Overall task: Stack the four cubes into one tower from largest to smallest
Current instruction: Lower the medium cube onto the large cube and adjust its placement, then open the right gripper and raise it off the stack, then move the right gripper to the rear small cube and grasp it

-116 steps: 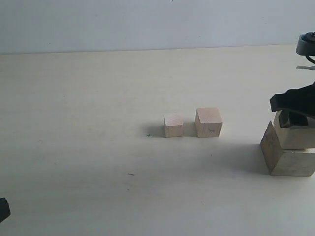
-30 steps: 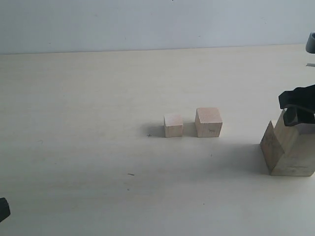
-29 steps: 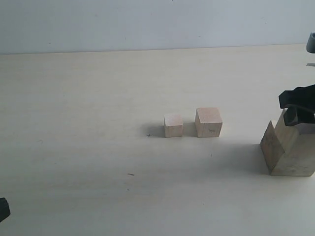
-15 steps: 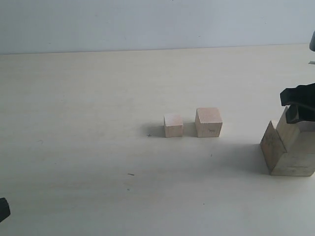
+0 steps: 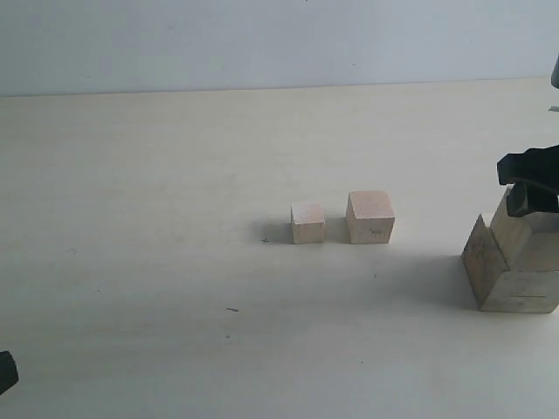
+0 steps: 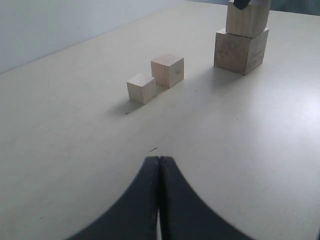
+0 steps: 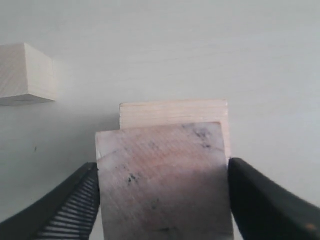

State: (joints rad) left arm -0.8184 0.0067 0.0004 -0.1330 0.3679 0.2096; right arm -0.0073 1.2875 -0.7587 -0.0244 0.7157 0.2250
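The largest cube (image 5: pixel 515 279) stands at the right edge of the exterior view, with the second-largest cube (image 5: pixel 517 231) resting on it. My right gripper (image 5: pixel 531 194) is opening around that upper cube (image 7: pixel 162 175), one finger at each side, and the largest cube's top (image 7: pixel 175 111) shows just beyond it. The third cube (image 5: pixel 370 216) and the smallest cube (image 5: pixel 307 223) sit side by side mid-table, apart from the stack. My left gripper (image 6: pixel 159 160) is shut on nothing, low over bare table, far from the cubes (image 6: pixel 167 70).
The pale tabletop (image 5: pixel 157 262) runs back to a plain wall. A dark bit of the left arm (image 5: pixel 5 372) shows at the bottom left corner. A small dark mark (image 6: pixel 153 149) lies on the table just ahead of the left fingertips.
Over the last second my right gripper has edged slightly right and up on the stack. The two loose cubes and the left gripper have not moved.
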